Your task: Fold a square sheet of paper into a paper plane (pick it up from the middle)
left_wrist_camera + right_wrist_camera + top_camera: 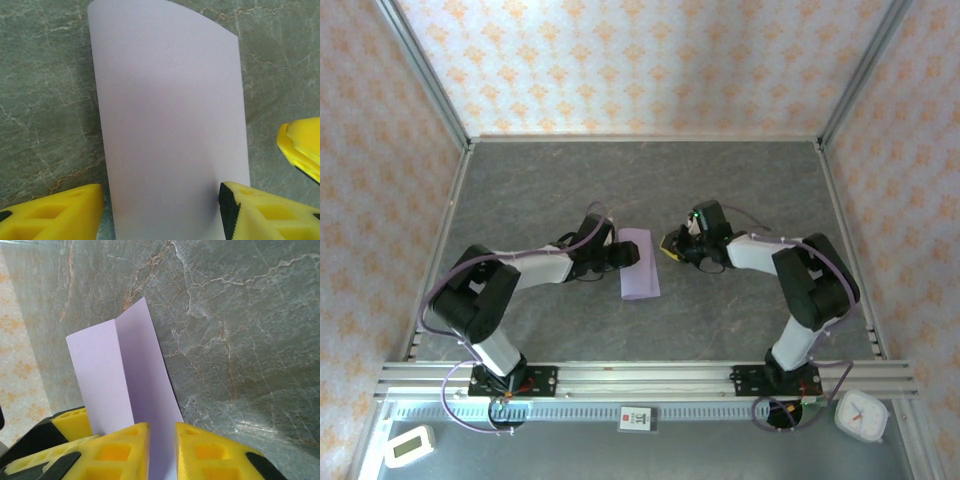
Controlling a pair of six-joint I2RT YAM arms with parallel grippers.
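Plain matte lavender all over, that's the sheet of paper, with no print or marking on it. Under it the tabletop is a grey-green stone look, marbled, with whitish and rusty-brown veins running through. The walls carry cream wallpaper with a repeating orange floral motif. The left arm and right arm are black with pale grey-white sections. The left gripper has bright yellow fingers with black at the inner faces; the right gripper is the same yellow and black. The rail is silvery, and the timer beside it white
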